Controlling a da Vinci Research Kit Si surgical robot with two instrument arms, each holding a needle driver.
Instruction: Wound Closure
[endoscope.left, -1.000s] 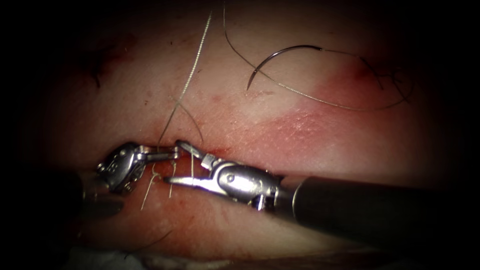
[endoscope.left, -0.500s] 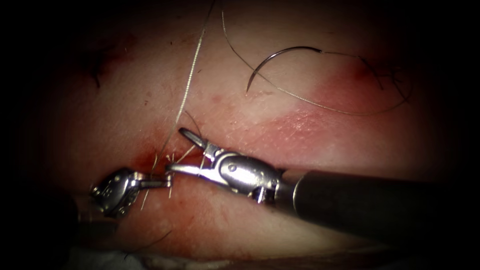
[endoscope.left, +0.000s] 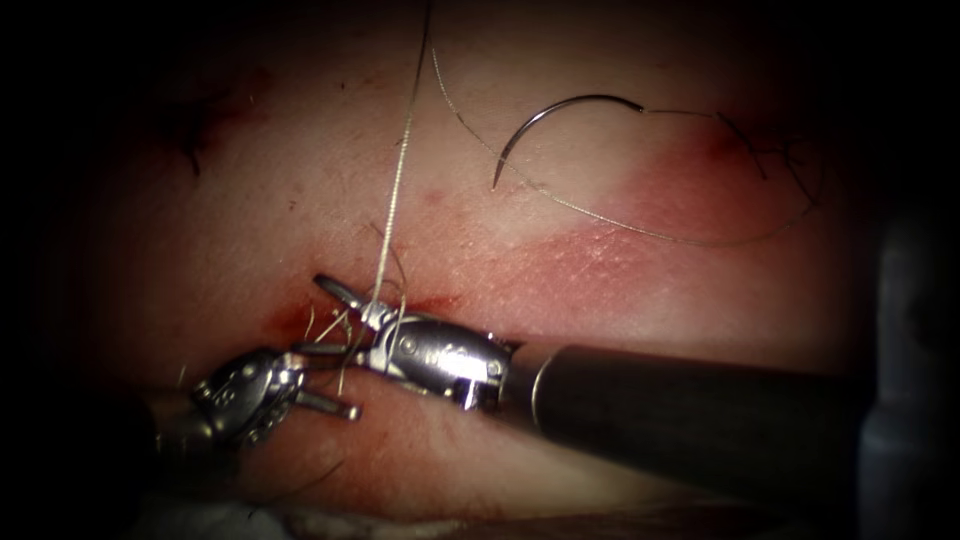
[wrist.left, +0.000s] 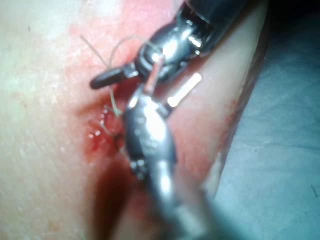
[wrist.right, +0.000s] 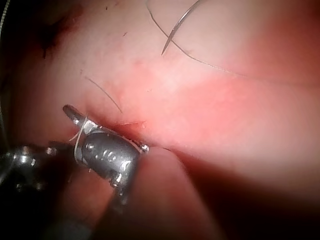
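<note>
needle: thin curved steel needle (endoscope.left: 560, 115) lies loose on the pale pink pork tissue (endoscope.left: 620, 270), well up-right of the cut, not in it | right gripper (endoscope.left: 335, 320): spread, pale thread (endoscope.left: 398, 190) draped over it | left gripper (endoscope.left: 330, 392): spread, holding nothing | progress: guessing mid-knot, short thread ends at the cut, closure not finished

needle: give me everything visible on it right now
The needle is a thin, dark, curved piece of metal lying free on the tissue, up and to the right of the cut. Its sharp tip points down-left; its other end joins the thread, which runs right and loops back beneath it. Neither tool holds it, and it is not in the tissue. The right wrist view shows its tip end.
</note>
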